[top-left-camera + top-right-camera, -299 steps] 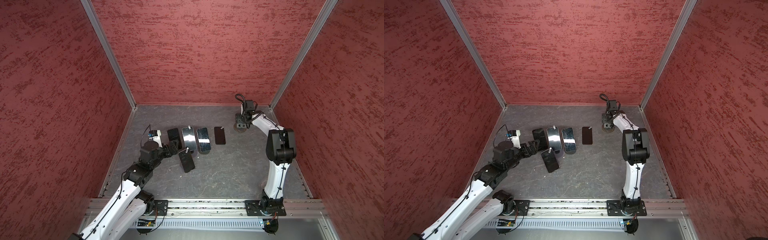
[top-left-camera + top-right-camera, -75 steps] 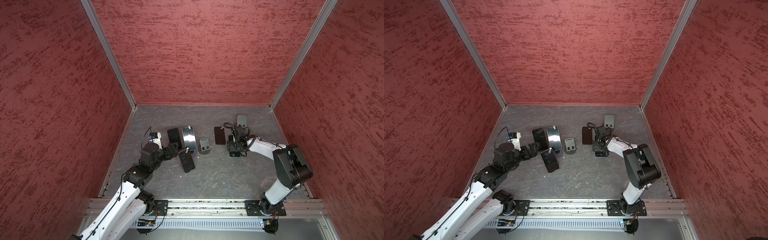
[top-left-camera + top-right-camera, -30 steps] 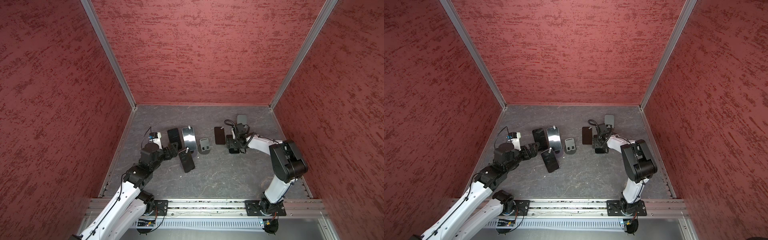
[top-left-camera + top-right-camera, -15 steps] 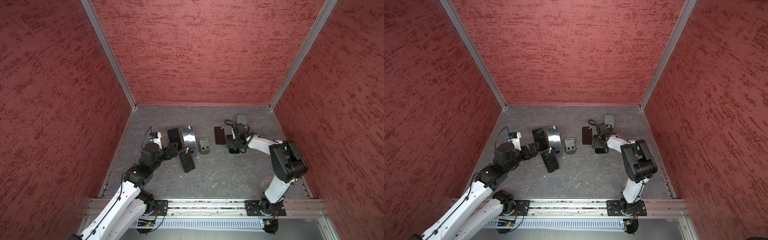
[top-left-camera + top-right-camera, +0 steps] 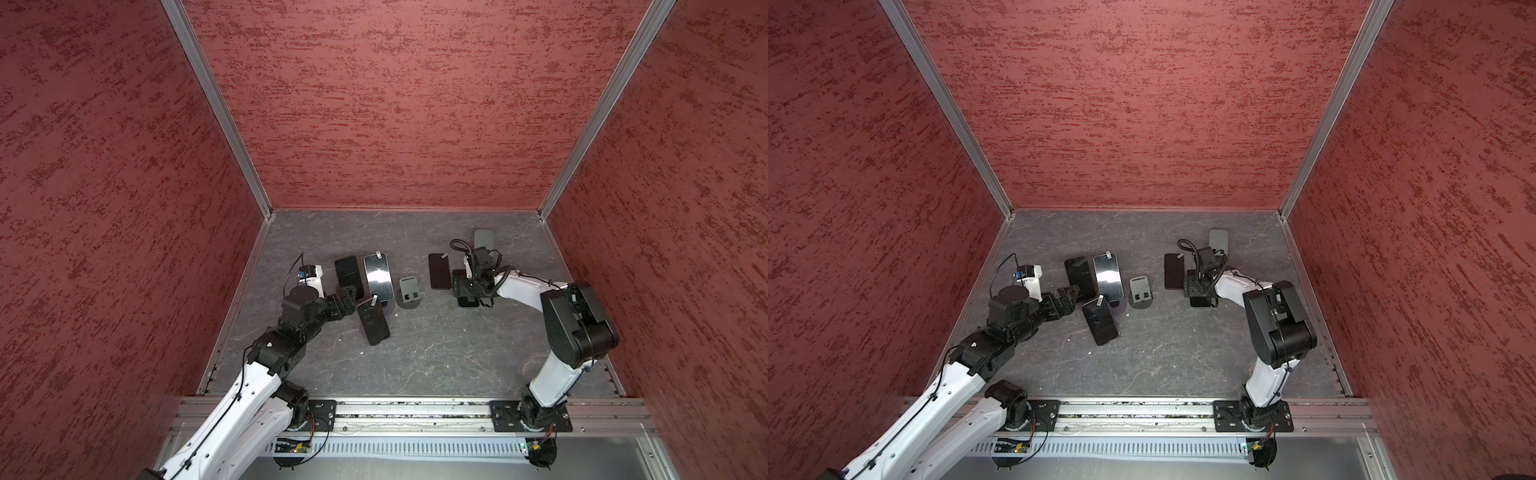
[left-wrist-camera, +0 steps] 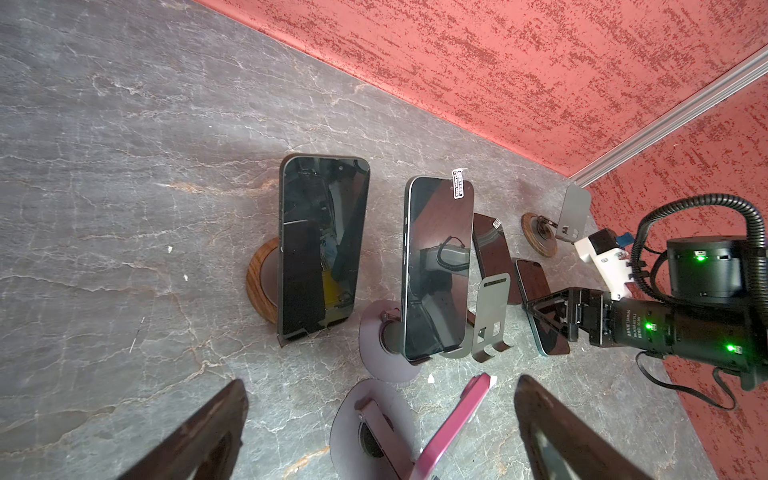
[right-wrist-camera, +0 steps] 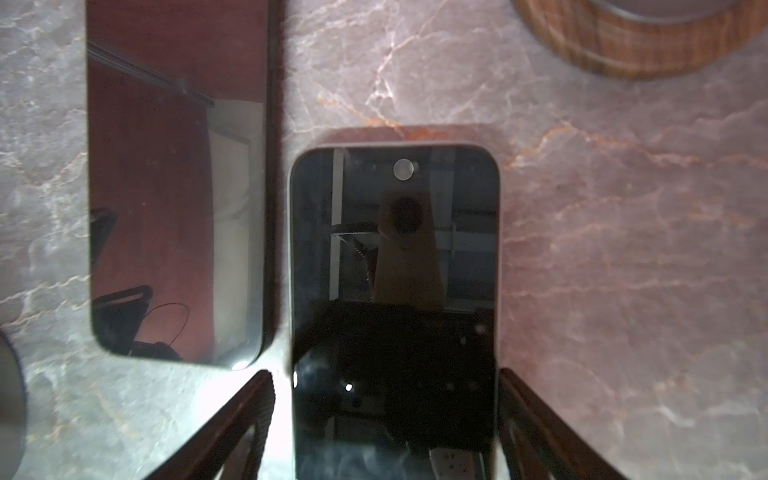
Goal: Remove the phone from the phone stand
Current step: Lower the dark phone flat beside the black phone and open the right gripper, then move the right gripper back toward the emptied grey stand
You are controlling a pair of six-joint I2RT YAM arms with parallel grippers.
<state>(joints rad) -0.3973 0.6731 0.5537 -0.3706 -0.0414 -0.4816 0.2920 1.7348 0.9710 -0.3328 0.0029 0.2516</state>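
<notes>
A dark phone [image 7: 395,257] lies flat on the table between the fingers of my right gripper [image 7: 384,374], which is open with a thin gap on each side. In both top views that gripper [image 5: 467,286] hovers low over this phone [image 5: 1200,302]. The grey phone stand [image 5: 408,291] to its left stands empty. My left gripper [image 6: 380,382] is open wide around the edge of a pink phone [image 6: 453,428] leaning on a round-based stand [image 6: 353,428]. In a top view that gripper [image 5: 351,297] sits just left of the pink phone [image 5: 372,318].
A black phone [image 5: 348,272] and a silver phone [image 5: 378,276] lean on stands at the back left. Another dark phone [image 5: 439,271] lies flat beside the right gripper. An empty wood-based stand [image 5: 483,241] is at the back right. Red walls enclose three sides.
The right gripper's jaws have widened around the flat phone, letting it go on the table. The left arm has not moved.
</notes>
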